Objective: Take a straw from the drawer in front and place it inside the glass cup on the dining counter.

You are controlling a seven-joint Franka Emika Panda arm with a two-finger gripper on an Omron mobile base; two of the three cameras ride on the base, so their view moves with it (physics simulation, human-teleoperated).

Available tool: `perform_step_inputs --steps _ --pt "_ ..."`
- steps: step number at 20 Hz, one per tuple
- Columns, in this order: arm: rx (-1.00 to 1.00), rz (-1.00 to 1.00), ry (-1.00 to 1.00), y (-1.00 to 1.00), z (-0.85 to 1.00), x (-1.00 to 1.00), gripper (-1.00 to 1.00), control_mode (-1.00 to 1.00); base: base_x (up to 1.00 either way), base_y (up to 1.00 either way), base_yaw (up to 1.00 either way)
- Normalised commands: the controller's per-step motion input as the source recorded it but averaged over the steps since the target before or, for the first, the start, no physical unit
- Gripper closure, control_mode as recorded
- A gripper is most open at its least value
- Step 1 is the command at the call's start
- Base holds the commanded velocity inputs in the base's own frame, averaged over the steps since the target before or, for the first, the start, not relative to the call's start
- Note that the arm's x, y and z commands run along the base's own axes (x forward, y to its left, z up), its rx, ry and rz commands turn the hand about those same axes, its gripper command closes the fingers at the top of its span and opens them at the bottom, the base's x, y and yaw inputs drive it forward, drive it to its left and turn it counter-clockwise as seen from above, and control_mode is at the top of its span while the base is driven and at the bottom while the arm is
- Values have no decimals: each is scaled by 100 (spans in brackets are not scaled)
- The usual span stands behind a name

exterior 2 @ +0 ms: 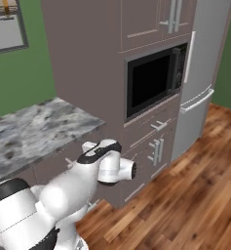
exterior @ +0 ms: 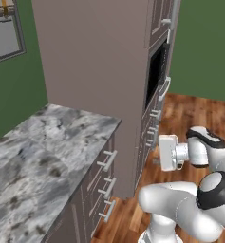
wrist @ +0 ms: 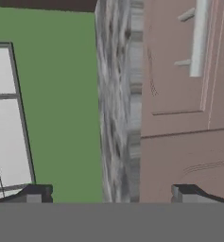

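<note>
Clearly the two dark fingertips (wrist: 37,193) stand spread wide at the bottom of the hand view, with nothing between them — the gripper (wrist: 111,194) is empty. Beyond the tips the rolled hand view looks edge-on along a marbled countertop (wrist: 117,108), with a taupe drawer front (wrist: 175,80) and its silver bar handle (wrist: 199,38) on one side and the green wall (wrist: 61,94) with a window (wrist: 4,118) on the other.

From the base views the hand (exterior: 170,152) hangs in the aisle beside the cabinet run, apart from every handle (exterior: 109,160). I cannot tell which of these fronts is the drawer the task means, and all of them look closed. The straw, the glass cup and the dining counter cannot be made out, so the straw is presumably shut away inside.

What could go wrong:
- Similar stacked fronts invite catching the wrong handle.
- The hand is rolled — open jaws may meet the bar crosswise and slip off it.
- The wrist sits close to the tall cabinet (exterior 2: 87,58) and the microwave (exterior 2: 153,80); a wide swing might clip them.
</note>
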Motion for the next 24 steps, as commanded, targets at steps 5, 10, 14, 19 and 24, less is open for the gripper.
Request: perform_step_inputs --steps 5,10,14,19,24 --pt "20 7 6 15 -49 17 -100 -100 0 0 0" --pt "9 9 2 13 -36 28 -100 -100 0 0 0" --pt "2 8 0 13 -23 38 -100 -100 0 0 0" --pt "0 6 0 12 -13 44 -100 -100 0 0 0" --pt "0 2 0 23 -21 39 -100 -100 0 0 0"
